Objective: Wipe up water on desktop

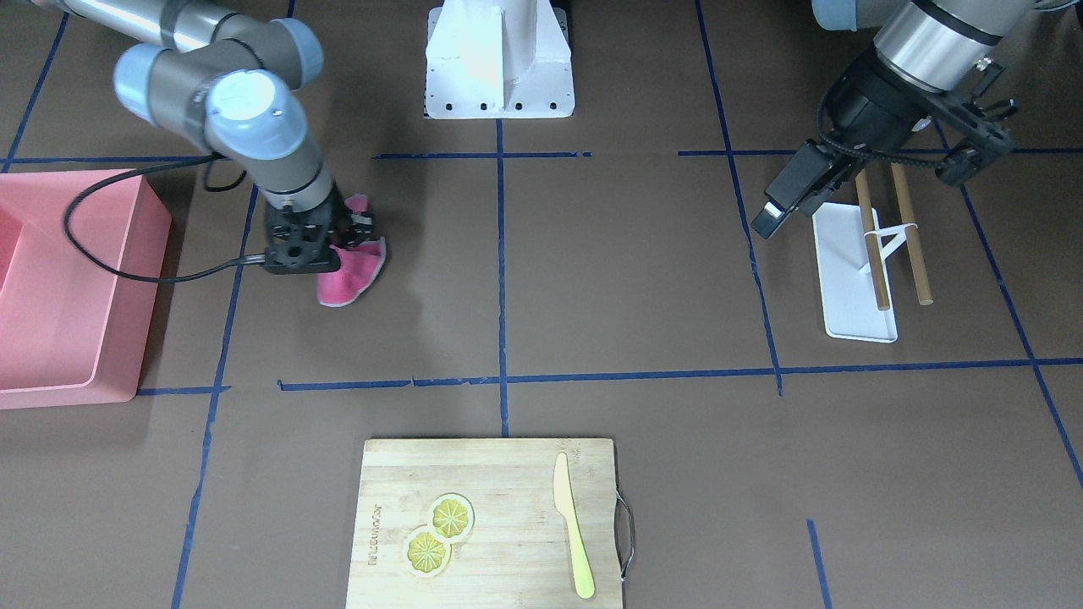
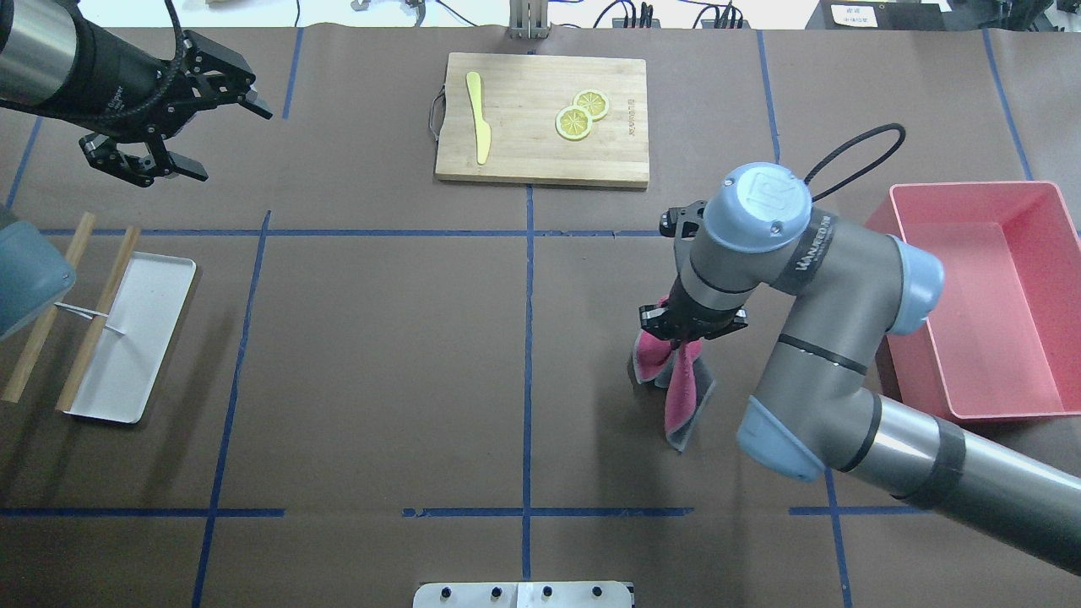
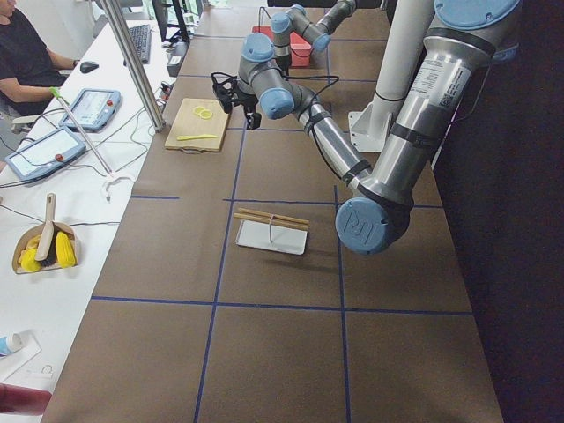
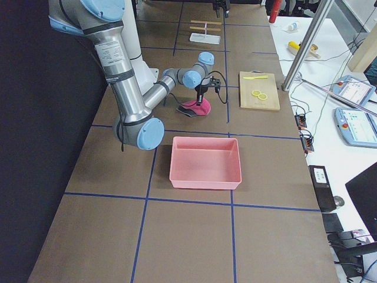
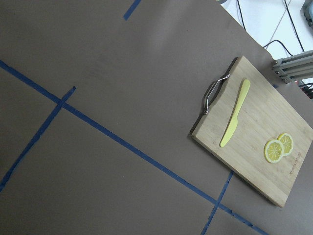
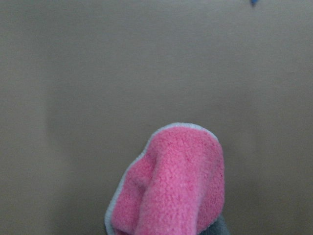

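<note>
The right arm is holding a pink cloth to the desktop while the left arm is idling.

Near the table's far-left corner the left gripper (image 2: 226,142) is hovering with jaws apart, carrying nothing. Toward the right edge the right gripper (image 2: 684,336) is clamping the bunched top of the pink cloth (image 2: 681,393), whose lower folds are resting on the desktop (image 2: 380,355) near the pink bin (image 2: 971,192). The cloth is looking soft, light and limp, so gripping its gathered top seems right. The matte desktop is looking flat and stiff, and no water is showing.

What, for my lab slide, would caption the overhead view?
Right gripper holds a pink cloth on the brown desktop while the left gripper hovers open.
</note>
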Action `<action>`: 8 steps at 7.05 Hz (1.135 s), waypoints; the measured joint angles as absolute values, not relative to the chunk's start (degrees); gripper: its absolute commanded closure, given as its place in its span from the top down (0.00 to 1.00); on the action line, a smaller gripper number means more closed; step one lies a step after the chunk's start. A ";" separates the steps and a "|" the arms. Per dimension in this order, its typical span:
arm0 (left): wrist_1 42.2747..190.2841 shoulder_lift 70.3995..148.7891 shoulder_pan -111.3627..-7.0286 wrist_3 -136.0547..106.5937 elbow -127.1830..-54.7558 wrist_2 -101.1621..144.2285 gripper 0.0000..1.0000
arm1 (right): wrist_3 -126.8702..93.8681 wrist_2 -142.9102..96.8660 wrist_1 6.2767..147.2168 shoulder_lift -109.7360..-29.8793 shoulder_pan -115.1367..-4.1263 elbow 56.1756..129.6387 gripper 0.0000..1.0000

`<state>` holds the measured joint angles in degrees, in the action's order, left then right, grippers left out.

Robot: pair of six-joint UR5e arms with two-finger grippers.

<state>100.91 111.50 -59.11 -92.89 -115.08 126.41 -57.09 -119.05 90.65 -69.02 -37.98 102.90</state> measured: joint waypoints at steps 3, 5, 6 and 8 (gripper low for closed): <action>100.90 105.04 -62.58 -80.76 -116.64 127.38 1.00 | -53.32 -119.47 90.94 -70.30 -38.13 103.07 0.00; 100.72 99.88 -67.52 -68.91 -116.99 130.19 1.00 | -62.27 -119.23 90.41 -61.40 -33.27 98.41 0.00; 100.66 96.96 -69.90 -62.18 -117.03 130.86 1.00 | -66.71 -119.06 90.19 -56.90 -31.30 95.95 0.00; 100.64 91.21 -74.09 -48.27 -116.96 131.12 1.00 | -73.24 -118.88 87.12 -49.01 -29.12 88.67 0.00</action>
